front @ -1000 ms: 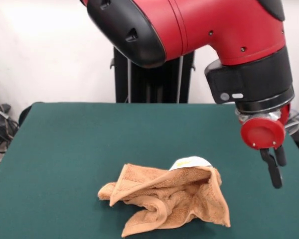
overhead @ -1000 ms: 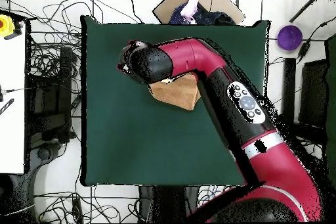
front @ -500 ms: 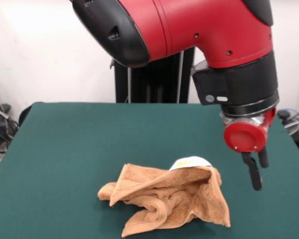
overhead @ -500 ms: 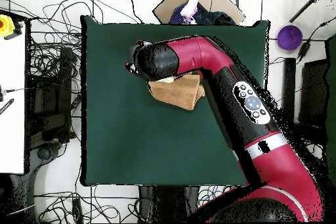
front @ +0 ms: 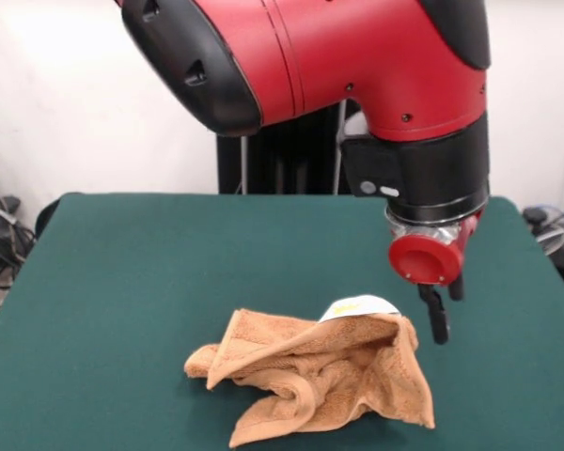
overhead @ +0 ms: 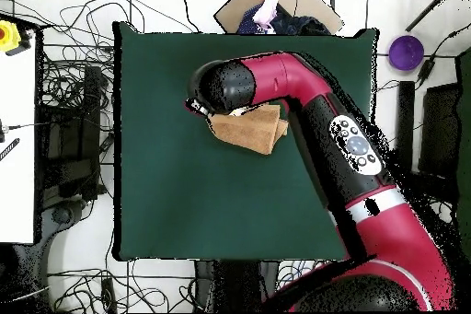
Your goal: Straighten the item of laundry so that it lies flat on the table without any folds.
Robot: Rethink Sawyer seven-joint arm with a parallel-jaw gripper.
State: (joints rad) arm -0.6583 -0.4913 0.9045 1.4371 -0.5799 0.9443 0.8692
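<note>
The orange-tan towel (front: 315, 376) lies crumpled in a folded heap on the dark green table (front: 150, 263), near its front middle. Its white tag (front: 359, 306) sticks up at the top right of the heap. My gripper (front: 448, 318) hangs open and empty just right of the tag, beside the towel's upper right corner and well above the table. In the overhead view the towel (overhead: 250, 130) shows partly under the red arm (overhead: 313, 117), which hides the gripper there.
The black pedestal (front: 291, 150) stands behind the table's far edge. In the overhead view a cardboard box (overhead: 276, 2) sits past one table edge, a purple object (overhead: 406, 51) at the right, and cables (overhead: 64, 98) along the left.
The arm has swung left in the front view, bringing the gripper from the table's right side to the towel's upper right corner. The towel has not moved.
</note>
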